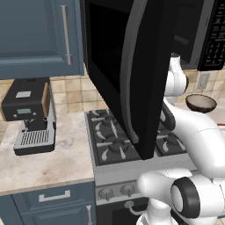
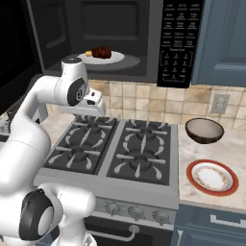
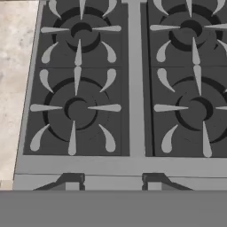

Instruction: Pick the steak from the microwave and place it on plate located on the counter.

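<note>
The microwave [image 2: 175, 43] hangs above the stove with its glossy door [image 1: 127, 66] swung wide open. Inside it, the steak [image 2: 101, 51], a small brown-red piece, lies on a white dish [image 2: 120, 60]. The plate [image 2: 212, 177], white with a red-orange rim, sits on the counter [image 2: 235, 144] to the right of the stove. My gripper [image 3: 111, 181] is open and points down over the stove burners, with nothing between its fingertips [image 3: 71, 179]. It hovers below the microwave, left of the steak and far from the plate.
The gas stove [image 2: 115, 153] lies under the hand. A dark brown bowl [image 2: 205, 130] stands behind the plate. A coffee machine [image 1: 30, 114] stands on the left counter [image 1: 44, 162]. The open door juts out over the stove's left half.
</note>
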You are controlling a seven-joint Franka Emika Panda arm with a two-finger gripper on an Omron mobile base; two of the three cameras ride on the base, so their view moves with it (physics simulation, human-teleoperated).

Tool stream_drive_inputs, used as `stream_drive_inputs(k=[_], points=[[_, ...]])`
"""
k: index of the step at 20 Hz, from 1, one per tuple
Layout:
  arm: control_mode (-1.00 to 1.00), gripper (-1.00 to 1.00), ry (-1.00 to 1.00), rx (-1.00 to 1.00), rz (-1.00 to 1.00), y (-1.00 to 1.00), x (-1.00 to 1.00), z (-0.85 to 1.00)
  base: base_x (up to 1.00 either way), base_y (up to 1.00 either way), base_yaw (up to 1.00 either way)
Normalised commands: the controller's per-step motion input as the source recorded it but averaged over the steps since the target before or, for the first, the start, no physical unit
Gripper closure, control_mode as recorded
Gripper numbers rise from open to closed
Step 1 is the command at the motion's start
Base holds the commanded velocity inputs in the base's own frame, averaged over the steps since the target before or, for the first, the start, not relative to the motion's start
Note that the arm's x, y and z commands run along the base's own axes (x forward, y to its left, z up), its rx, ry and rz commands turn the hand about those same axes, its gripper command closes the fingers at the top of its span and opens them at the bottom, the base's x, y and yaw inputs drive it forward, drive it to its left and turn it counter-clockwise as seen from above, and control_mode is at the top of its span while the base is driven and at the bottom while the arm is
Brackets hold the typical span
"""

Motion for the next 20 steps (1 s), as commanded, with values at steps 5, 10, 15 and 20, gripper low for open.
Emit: stream_drive_inputs(k=[5, 10, 15, 20], points=[[-1.00, -1.00, 0.00, 0.00, -0.02, 0.04, -0.03, 0.15, 0.00, 0.00, 0.00], [-1.00, -1.00, 0.01, 0.00, -0.14, 0.26, 0.00, 0.80, 0.00, 0.00, 0.00], [-1.00, -1.00, 0.00, 0.00, -0.15, 0.38, 0.03, 0.95, 0.00, 0.00, 0.00], [-1.00, -1.00, 0.00, 0.00, -0.20, 0.09, 0.22, 0.56, 0.00, 0.00, 0.00]])
